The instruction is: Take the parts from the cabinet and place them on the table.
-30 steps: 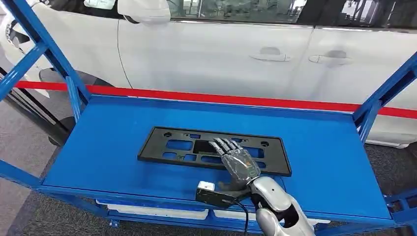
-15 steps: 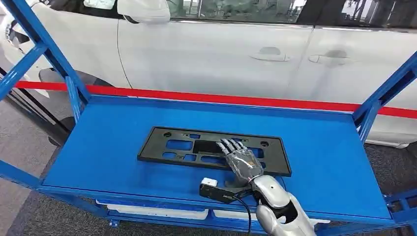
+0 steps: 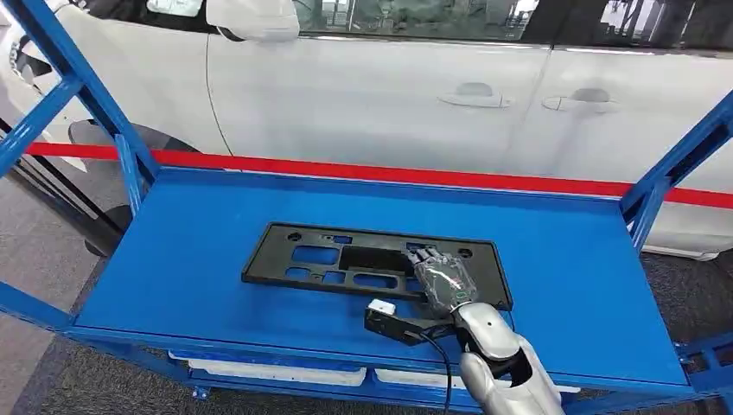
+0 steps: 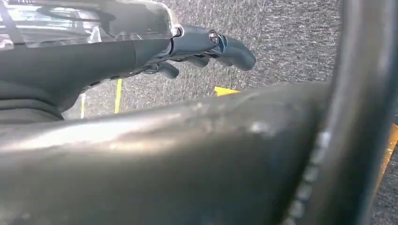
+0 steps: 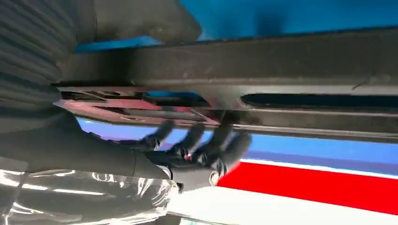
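Listing from the left of the head view: blue cabinet frame (image 3: 54, 91), its slanted struts in the upper left corner, with grey floor (image 3: 39, 251) below them at the left edge.

Item, centre of frame: blue cabinet shelf (image 3: 199, 259), a flat surface spanning most of the picture's width.

Item, centre: black part (image 3: 311, 256), a long rectangular plastic panel with several cut-out openings, lying flat on the shelf, its long side running left to right. It is in the cabinet, not on a desk.

Item, lower centre-right: right hand (image 3: 441, 278), entering from the bottom edge on a silver arm (image 3: 493, 363). It lies palm down on the right portion of the panel, fingers curling down over it. In the right wrist view the fingers (image 5: 202, 140) spread against the panel's dark bars (image 5: 281, 70); whether they are hooked through an opening or merely resting I cannot tell, and no closed hold is visible.

Item, left wrist view: left hand (image 4: 197, 44), upper part of the frame, over grey carpet; fingers loosely curved and apart, grasping nothing.

Item, upper half of the head view: white car (image 3: 389, 95) behind the cabinet, door handles right of centre, with a red stripe (image 3: 415, 175) running across the frame below the doors.

Item, right edge: blue cabinet upright (image 3: 683, 156).
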